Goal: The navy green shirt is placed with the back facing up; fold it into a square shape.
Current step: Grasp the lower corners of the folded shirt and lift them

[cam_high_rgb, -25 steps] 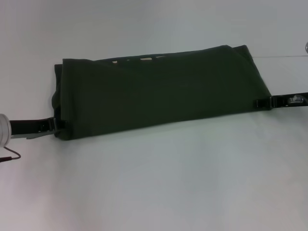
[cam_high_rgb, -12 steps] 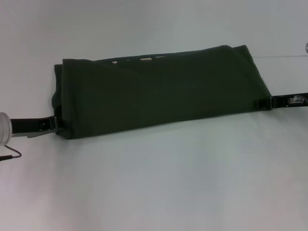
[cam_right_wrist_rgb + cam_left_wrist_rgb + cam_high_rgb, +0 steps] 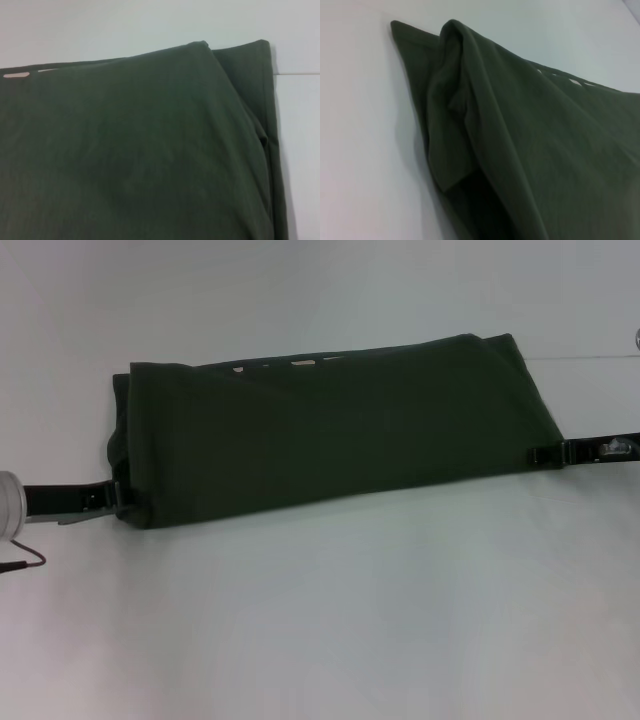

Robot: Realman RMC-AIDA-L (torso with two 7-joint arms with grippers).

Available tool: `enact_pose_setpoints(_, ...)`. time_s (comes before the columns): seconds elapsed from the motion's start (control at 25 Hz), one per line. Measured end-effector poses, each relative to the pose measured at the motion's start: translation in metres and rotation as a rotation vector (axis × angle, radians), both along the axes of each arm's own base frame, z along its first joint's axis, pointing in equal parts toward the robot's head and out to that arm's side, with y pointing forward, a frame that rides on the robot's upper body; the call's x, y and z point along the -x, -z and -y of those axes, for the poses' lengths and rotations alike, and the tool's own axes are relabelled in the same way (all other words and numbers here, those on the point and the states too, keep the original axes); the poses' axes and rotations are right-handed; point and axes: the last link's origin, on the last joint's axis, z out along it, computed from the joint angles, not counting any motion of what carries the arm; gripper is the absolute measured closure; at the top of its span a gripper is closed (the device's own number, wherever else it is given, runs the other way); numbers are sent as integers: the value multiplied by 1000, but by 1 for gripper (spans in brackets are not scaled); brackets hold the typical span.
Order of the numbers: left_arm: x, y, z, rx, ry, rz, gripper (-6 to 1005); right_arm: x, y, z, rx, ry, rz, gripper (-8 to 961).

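Observation:
The navy green shirt (image 3: 330, 430) lies on the white table as a long band running left to right, its plain side up. Bits of pale lettering (image 3: 303, 364) peek out along its far edge. My left gripper (image 3: 119, 496) is at the band's near left corner, touching the cloth. In the left wrist view the shirt (image 3: 520, 140) rises in a ridge of folds toward the camera. My right gripper (image 3: 543, 453) sits at the near right corner, against the shirt's edge. In the right wrist view the shirt (image 3: 135, 150) lies flat, with a second layer showing at its end.
The white table (image 3: 330, 620) surrounds the shirt on all sides. A thin dark cable (image 3: 25, 562) hangs by my left arm at the left edge. A faint seam line (image 3: 590, 358) crosses the table at the far right.
My left gripper has closed on the shirt's left end, and the cloth's near left corner has shifted a little. The right gripper has not moved.

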Motion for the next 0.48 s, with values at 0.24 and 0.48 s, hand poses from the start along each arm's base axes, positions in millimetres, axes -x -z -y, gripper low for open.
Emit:
enact_pose_setpoints(0.24, -2, 2, 1, 12, 5, 1, 936, 0, 0, 0, 1, 0, 0, 414)
enact_pose_setpoints(0.48, -2, 2, 1, 7, 0, 12, 851, 0, 0, 0, 4, -1, -1, 421)
